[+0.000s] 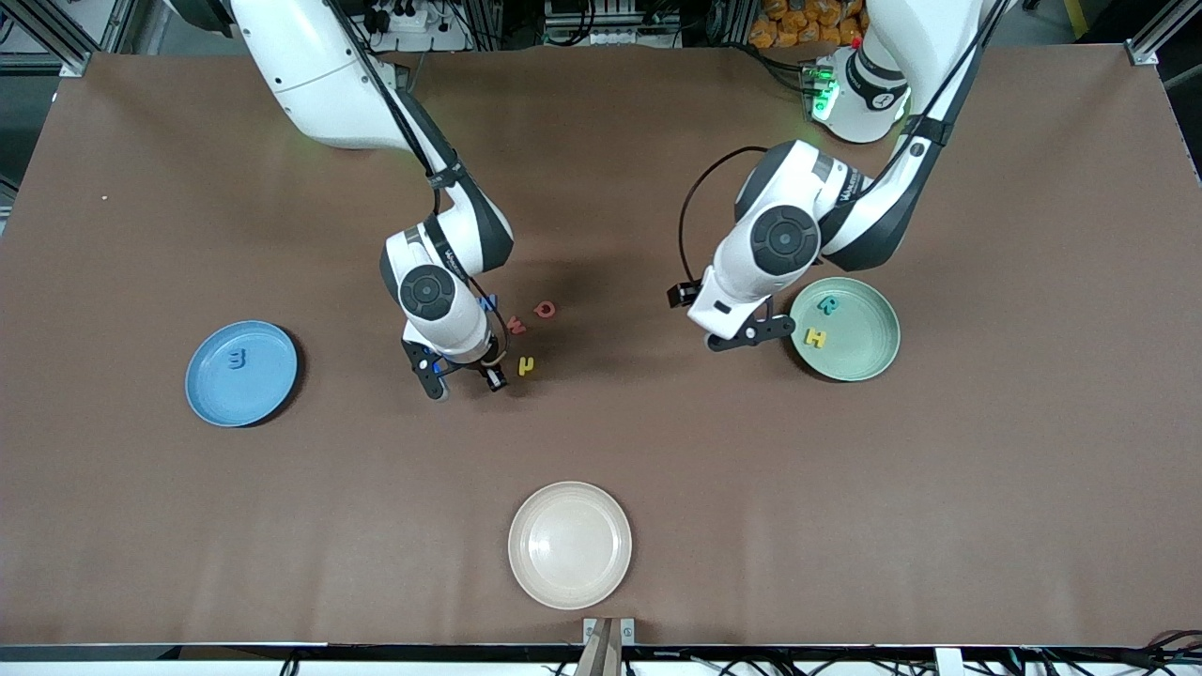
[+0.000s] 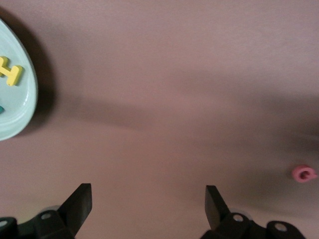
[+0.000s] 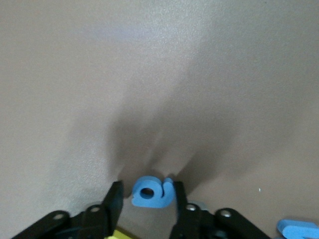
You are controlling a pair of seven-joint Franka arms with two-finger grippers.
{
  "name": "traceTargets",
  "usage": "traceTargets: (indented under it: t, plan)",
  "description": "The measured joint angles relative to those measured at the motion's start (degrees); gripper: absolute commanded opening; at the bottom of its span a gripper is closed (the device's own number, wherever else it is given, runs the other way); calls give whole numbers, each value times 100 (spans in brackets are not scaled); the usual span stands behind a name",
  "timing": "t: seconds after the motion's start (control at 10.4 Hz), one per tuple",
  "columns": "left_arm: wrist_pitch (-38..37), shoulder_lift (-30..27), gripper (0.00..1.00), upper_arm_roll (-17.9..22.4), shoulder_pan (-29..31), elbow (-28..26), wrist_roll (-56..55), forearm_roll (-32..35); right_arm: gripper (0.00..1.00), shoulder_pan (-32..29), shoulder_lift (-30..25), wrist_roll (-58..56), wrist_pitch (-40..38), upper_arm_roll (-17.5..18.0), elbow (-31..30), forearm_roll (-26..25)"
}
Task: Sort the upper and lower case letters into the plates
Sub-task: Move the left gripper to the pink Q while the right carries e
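My right gripper (image 1: 465, 376) is down on the table among the loose letters, closing on the small blue e (image 3: 152, 191), which lies flat between its fingers. Close by lie the yellow n-like letter (image 1: 527, 365), red w (image 1: 517, 324), red Q (image 1: 545, 309) and blue W (image 1: 487, 302), the W partly hidden by the arm. The blue plate (image 1: 272, 394) holds a blue m (image 1: 238, 358). The mint green plate (image 1: 869, 361) holds the teal R (image 1: 827, 304) and yellow H (image 1: 815, 336). My left gripper (image 1: 751, 336) hangs open and empty beside that plate.
A cream-white plate (image 1: 570, 545) sits near the table's front edge, nearer the camera than everything else. In the left wrist view the mint plate's rim (image 2: 25, 104) and red Q (image 2: 304, 173) flank bare brown tabletop.
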Motion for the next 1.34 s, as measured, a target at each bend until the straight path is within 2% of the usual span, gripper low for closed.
traceTargets:
  t: [0.19,0.38,0.57,0.86,1.15,1.34]
  plan:
    - [-76,186,100,-1,-98,313,-234,-18,0,1,-54,2,-1,-2,-40,-1]
    - [-84,277,100,0,-103,540,-397,-311,0,5,-92,0,-19,-70,-43,-92]
    - [-123,434,100,-6,-231,789,-916,-473,0,4,-279,1,-322,-237,-38,-379]
    - [-33,982,100,-11,-685,1243,-1464,-474,0,-10,-742,-176,-839,-670,-40,-703]
    - [803,1590,100,0,-1112,1394,-1856,-288,0,-291,-1163,-1363,-1396,-1150,-41,-738]
    - [1332,2010,100,7,-1358,1429,-2494,234,0,-1032,-1335,-2665,-1806,-1199,-46,-740]
